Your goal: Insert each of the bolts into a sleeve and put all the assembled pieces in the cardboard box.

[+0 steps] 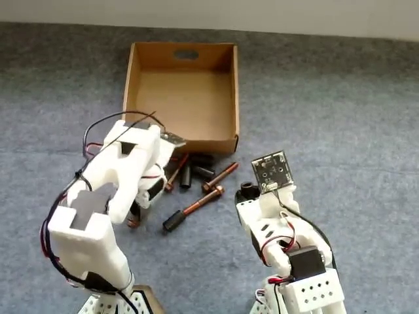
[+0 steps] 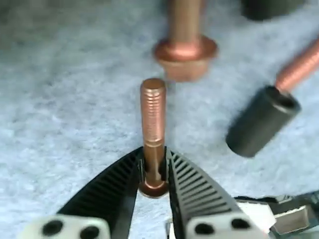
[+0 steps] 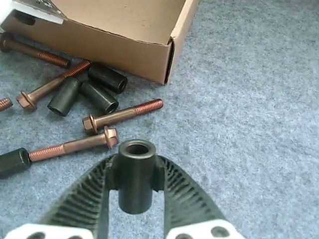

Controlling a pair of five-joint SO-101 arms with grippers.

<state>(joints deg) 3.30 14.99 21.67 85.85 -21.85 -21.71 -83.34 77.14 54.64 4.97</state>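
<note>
My left gripper (image 2: 153, 155) is shut on a copper bolt (image 2: 153, 117) just above its head, and the threaded end points away over the grey carpet. My right gripper (image 3: 134, 167) is shut on a black sleeve (image 3: 135, 174), held upright with its bore open toward the camera; in the high view this sleeve (image 1: 247, 190) hangs right of the pile. Loose bolts (image 3: 122, 115) and sleeves (image 3: 99, 97) lie in front of the cardboard box (image 1: 183, 91). One bolt (image 1: 200, 204) lies with its tip in a sleeve (image 1: 173, 221).
The box stands open at the back centre, and its near wall (image 3: 99, 47) borders the pile. Another bolt head (image 2: 184, 50) lies just ahead of the held bolt's tip. Grey carpet spreads free to the right (image 1: 353, 131) and far left.
</note>
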